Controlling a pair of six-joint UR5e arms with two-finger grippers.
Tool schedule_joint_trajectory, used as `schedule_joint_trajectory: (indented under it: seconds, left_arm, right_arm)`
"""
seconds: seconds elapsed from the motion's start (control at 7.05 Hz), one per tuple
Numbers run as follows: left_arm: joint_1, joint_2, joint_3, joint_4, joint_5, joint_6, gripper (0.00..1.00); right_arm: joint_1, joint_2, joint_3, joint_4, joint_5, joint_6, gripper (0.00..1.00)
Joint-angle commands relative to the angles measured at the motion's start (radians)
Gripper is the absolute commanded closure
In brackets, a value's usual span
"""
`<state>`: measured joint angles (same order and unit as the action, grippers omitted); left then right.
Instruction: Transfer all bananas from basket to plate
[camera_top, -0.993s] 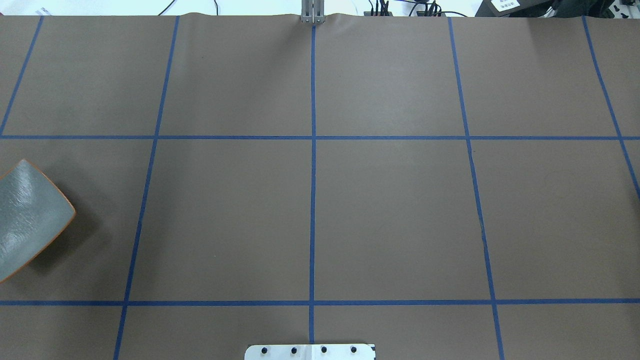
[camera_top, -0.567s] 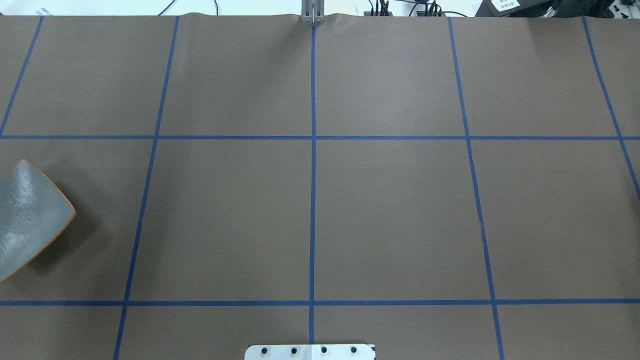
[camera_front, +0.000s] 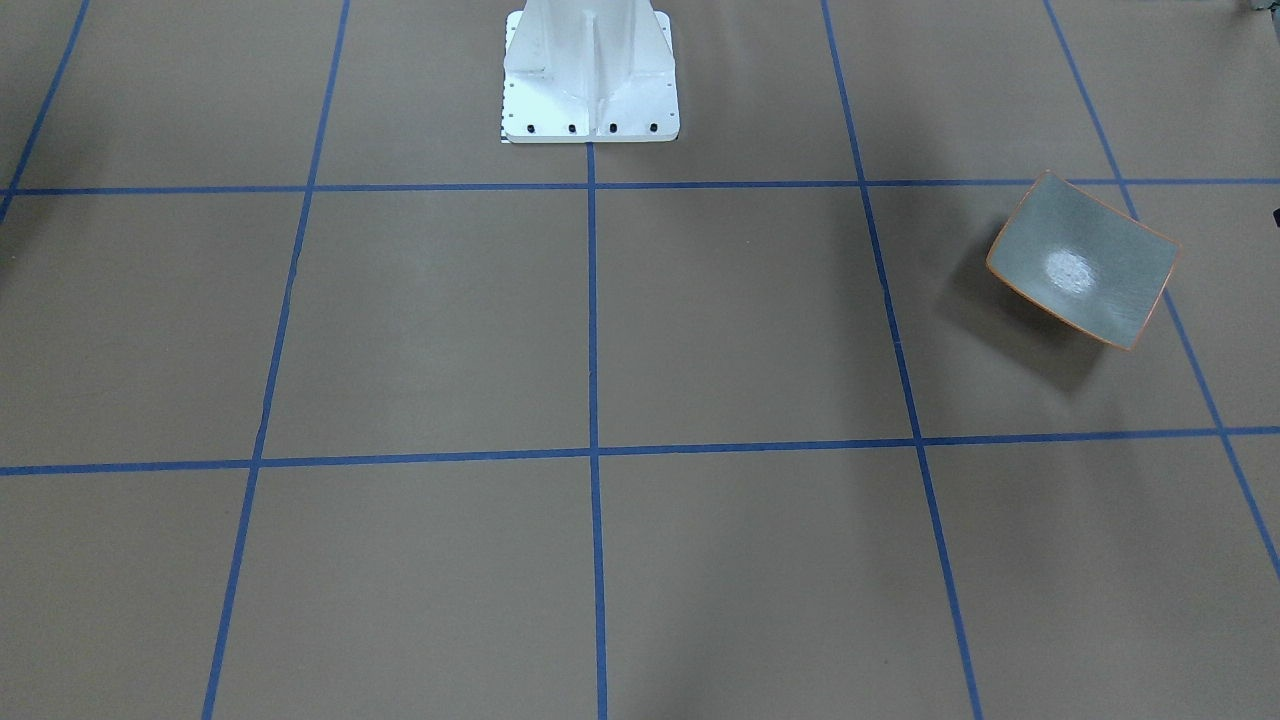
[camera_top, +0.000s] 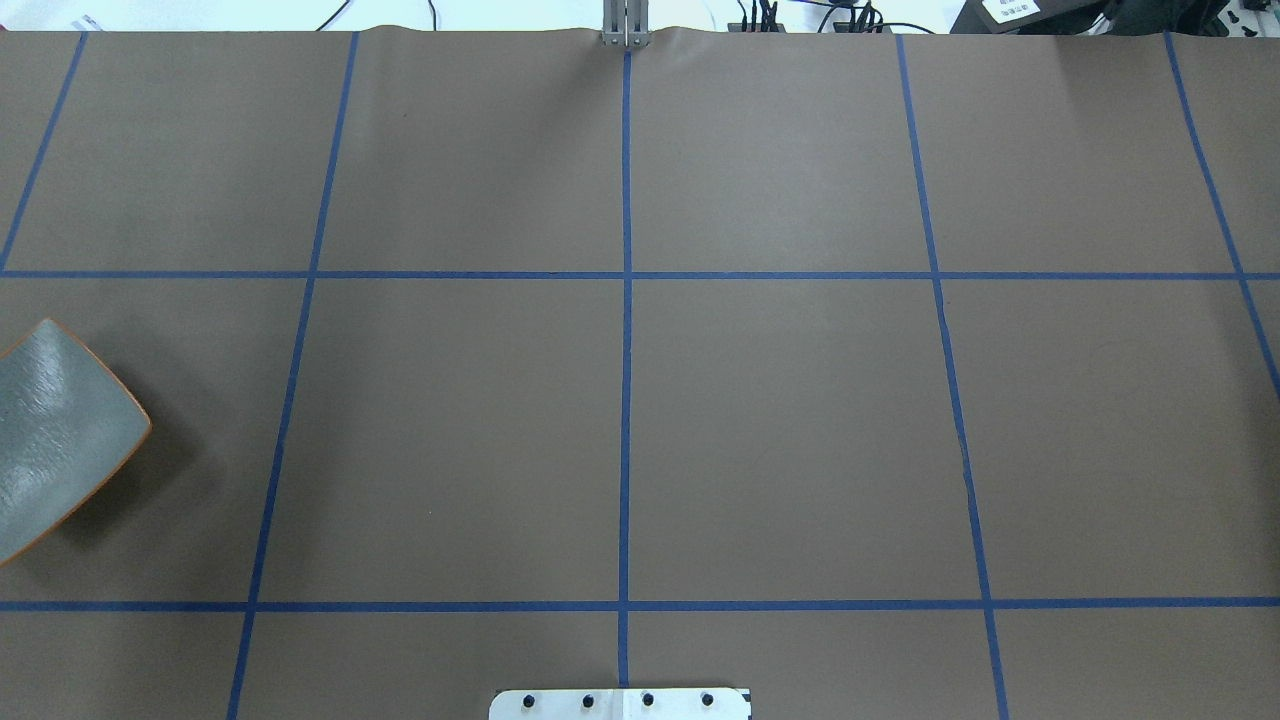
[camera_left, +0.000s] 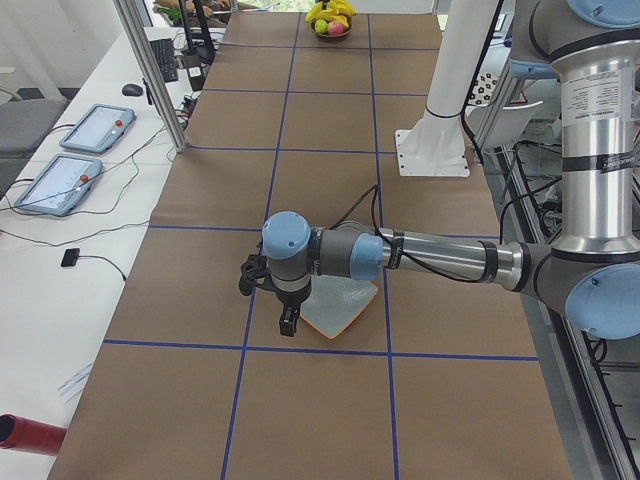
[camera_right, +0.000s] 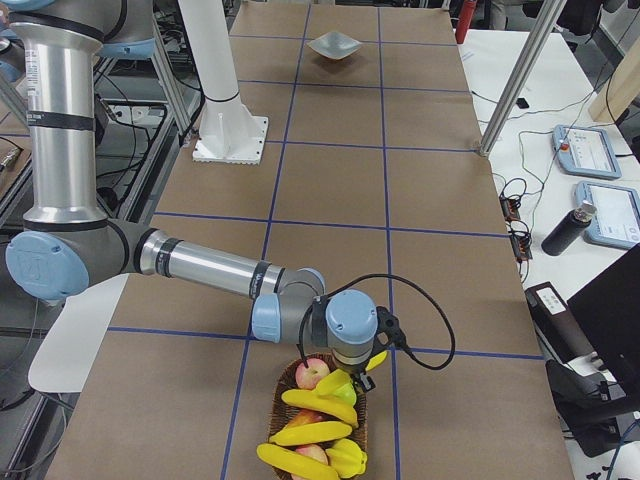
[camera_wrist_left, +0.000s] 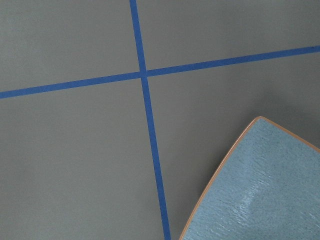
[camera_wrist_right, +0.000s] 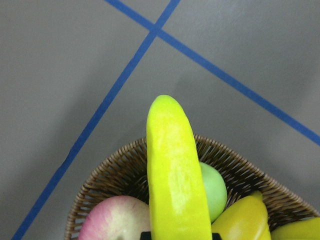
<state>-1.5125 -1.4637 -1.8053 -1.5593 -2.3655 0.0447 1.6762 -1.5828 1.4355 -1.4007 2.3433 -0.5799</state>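
Note:
The grey-green plate (camera_front: 1085, 262) with its orange rim lies bare at the table's left end (camera_top: 50, 435). My left gripper (camera_left: 286, 322) hangs over the plate's (camera_left: 345, 308) near edge; I cannot tell whether it is open or shut. The left wrist view shows only a corner of the plate (camera_wrist_left: 265, 190). At the other end, the wicker basket (camera_right: 300, 372) holds several bananas (camera_right: 310, 432) and apples. My right gripper (camera_right: 352, 372) is just above it, shut on one banana (camera_wrist_right: 175, 180) lifted over the basket rim (camera_wrist_right: 115, 170).
A pink apple (camera_wrist_right: 115, 220) and a green apple (camera_wrist_right: 212, 190) lie under the held banana. The white robot base (camera_front: 590, 70) stands at mid-table. Two tablets (camera_left: 95, 128) and metal posts (camera_left: 150, 70) line the operators' side. Blue tape marks a grid.

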Motion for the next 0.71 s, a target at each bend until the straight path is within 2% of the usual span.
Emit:
schedule_joint_trajectory:
  seconds: [0.0, 0.14, 0.43, 0.57]
  left_arm:
    - [0.0, -0.029, 0.003, -0.063, 0.006, 0.0, 0.0]
    - [0.0, -0.032, -0.005, -0.158, 0.002, -0.003, 0.0]
    - [0.005, -0.038, 0.017, -0.482, 0.006, -0.002, 0.0]
    - [0.008, -0.129, 0.097, -0.571, 0.003, -0.005, 0.0]
  right_arm:
    - [-0.018, 0.093, 0.006, -0.009, 0.002, 0.275, 1.0]
    - [-0.056, 0.128, 0.006, 0.014, 0.002, 0.376, 1.0]
    - [-0.14, 0.176, 0.006, 0.157, 0.001, 0.618, 1.0]
    - [-0.214, 0.197, 0.002, 0.283, -0.002, 0.75, 1.0]
